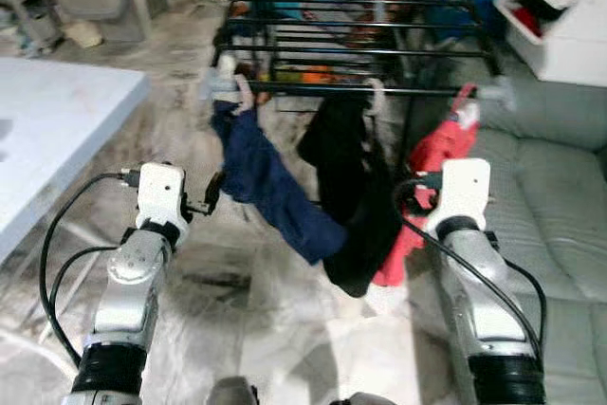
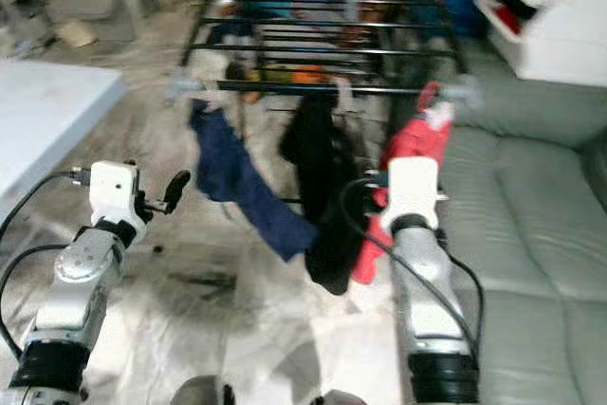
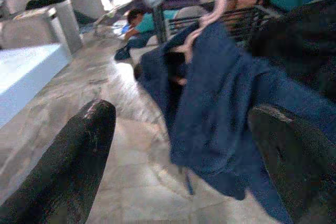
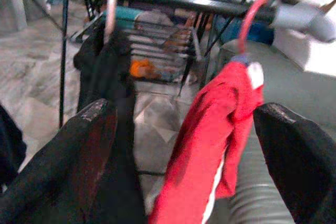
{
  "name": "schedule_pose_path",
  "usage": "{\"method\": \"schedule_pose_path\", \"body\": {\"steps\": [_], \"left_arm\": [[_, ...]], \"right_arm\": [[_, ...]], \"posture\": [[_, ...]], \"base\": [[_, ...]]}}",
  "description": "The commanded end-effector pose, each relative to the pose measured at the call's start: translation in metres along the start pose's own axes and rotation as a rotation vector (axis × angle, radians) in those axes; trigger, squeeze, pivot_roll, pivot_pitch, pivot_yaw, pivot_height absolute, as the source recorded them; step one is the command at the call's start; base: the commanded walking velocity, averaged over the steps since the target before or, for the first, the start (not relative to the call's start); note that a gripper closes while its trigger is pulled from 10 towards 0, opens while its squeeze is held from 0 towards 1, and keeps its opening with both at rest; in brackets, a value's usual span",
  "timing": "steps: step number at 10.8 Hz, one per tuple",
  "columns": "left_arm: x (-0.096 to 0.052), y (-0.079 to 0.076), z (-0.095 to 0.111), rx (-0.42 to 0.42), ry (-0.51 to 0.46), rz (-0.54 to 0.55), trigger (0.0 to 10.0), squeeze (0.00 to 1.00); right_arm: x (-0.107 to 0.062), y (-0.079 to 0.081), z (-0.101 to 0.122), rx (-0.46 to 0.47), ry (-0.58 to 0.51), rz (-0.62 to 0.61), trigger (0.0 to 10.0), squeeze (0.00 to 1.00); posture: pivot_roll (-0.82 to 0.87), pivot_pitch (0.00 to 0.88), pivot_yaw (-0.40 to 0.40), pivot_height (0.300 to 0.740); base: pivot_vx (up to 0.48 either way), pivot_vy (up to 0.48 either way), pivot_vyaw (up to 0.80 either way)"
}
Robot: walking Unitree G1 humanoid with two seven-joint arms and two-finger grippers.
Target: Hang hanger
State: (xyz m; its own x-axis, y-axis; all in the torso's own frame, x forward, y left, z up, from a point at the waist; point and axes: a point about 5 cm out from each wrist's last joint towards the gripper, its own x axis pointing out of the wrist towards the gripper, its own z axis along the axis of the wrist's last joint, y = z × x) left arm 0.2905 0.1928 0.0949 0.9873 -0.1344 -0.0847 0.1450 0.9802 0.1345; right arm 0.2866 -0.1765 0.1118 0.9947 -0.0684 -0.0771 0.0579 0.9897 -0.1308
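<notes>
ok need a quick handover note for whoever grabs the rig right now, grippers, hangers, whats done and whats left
Left gripper: open, holding nothing, raised beside the navy garment.
Right gripper: open, holding nothing, fingers on either side of the red garment without gripping it.
Drying rack: its front bar carries three hangers, each hooked on: the pale hanger with the navy garment at the robot's left, the black garment in the middle, the red hanger with the red garment by the sofa.
Done: all three hang from the bar.
Left: probably only pulling both arms back; check the red hook is seated, since it sits near the bar's end.
</notes>
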Motion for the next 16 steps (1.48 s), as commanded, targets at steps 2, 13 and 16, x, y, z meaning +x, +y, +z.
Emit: {"method": "schedule_pose_path", "body": {"steps": [2,13,16], "left_arm": [[-0.002,0.008,-0.001,0.018,0.008,0.013,10.0,0.00],[-0.004,-0.001,0.006,0.005,-0.044,-0.051,10.0,0.00],[-0.003,-0.001,0.006,-0.015,-0.048,-0.060,10.0,0.00]], "right_arm": [[0.000,0.006,-0.006,0.021,0.033,0.010,10.0,0.00],[0.002,-0.003,-0.004,0.070,0.025,-0.043,10.0,0.00],[0.014,-0.008,0.004,0.042,0.006,-0.027,10.0,0.00]], "posture": [[-0.02,0.030,0.021,0.740],[-0.03,0.038,0.025,0.740],[-0.03,0.032,0.020,0.740]], "base": [[0.000,0.480,0.00],[0.026,0.131,-0.12],[0.409,0.000,0.00]]}}
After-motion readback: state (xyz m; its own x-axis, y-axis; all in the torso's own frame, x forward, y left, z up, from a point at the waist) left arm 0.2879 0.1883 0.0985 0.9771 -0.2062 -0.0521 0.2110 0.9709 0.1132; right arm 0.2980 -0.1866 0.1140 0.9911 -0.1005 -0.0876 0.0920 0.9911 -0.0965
